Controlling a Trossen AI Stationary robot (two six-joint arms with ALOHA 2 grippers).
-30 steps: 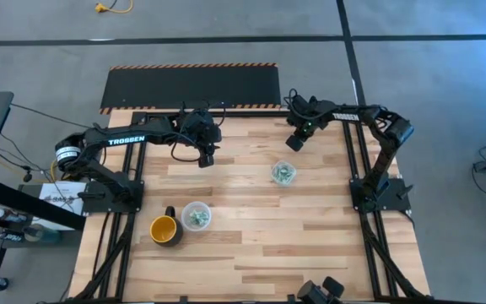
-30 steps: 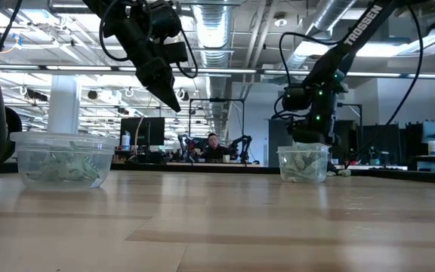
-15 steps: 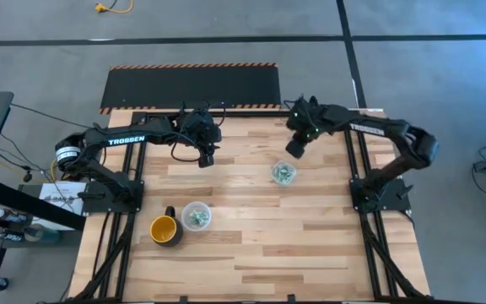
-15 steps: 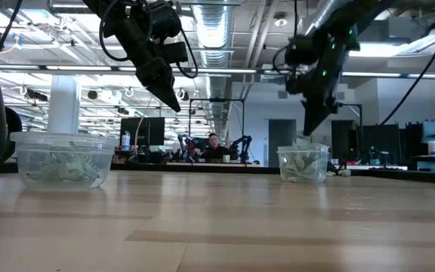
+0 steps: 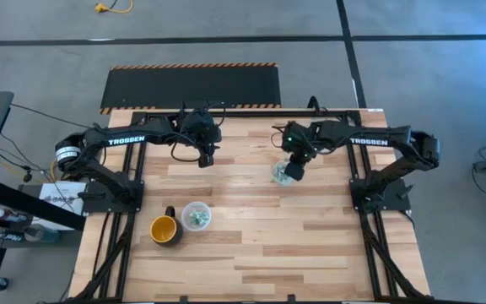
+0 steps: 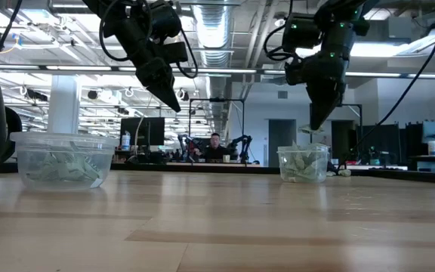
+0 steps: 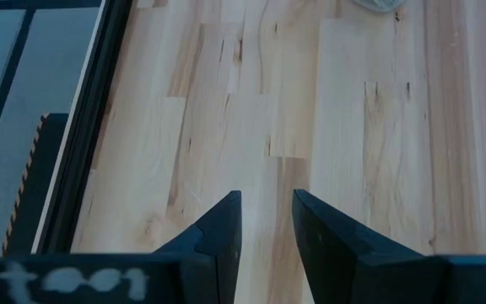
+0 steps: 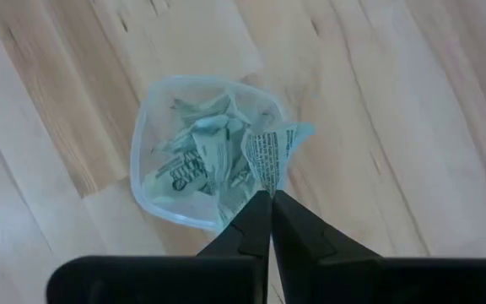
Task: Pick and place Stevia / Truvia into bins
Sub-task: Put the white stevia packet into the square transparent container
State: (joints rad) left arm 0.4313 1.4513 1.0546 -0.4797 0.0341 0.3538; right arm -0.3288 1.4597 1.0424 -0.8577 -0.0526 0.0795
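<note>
My right gripper point(image 8: 270, 196) is shut on one pale green and white sachet point(image 8: 268, 154). It hangs just above the right clear cup point(image 5: 281, 174), which stands on the table and holds several sachets point(image 8: 194, 160). In the low view this gripper point(image 6: 316, 125) points down over the cup's rim point(image 6: 303, 149). The second clear cup point(image 5: 196, 216), also holding sachets, stands near the table's left front. My left gripper point(image 5: 207, 159) waits open above bare wood at the far left, its fingers point(image 7: 226, 221) slightly apart. My right gripper pinches one sachet by its lower edge point(image 8: 268, 184) between the two fingertips, coming from above and pointing down. The sachet is lifted clear and sticks out past the fingertips over the cup's rim, slightly crumpled.
A yellow-orange mug point(image 5: 164, 229) stands right beside the left cup, toward the table's left edge. Bare wooden tabletop point(image 5: 310, 245) lies between and in front of the cups. A black mat point(image 5: 192, 84) lies beyond the far edge. A person point(image 6: 214, 145) sits far back in the room.
My right gripper has risen from low near the table's far edge and travelled toward the near edge. It now stands above the right cup, still shut on the sachet. The left arm has kept still.
</note>
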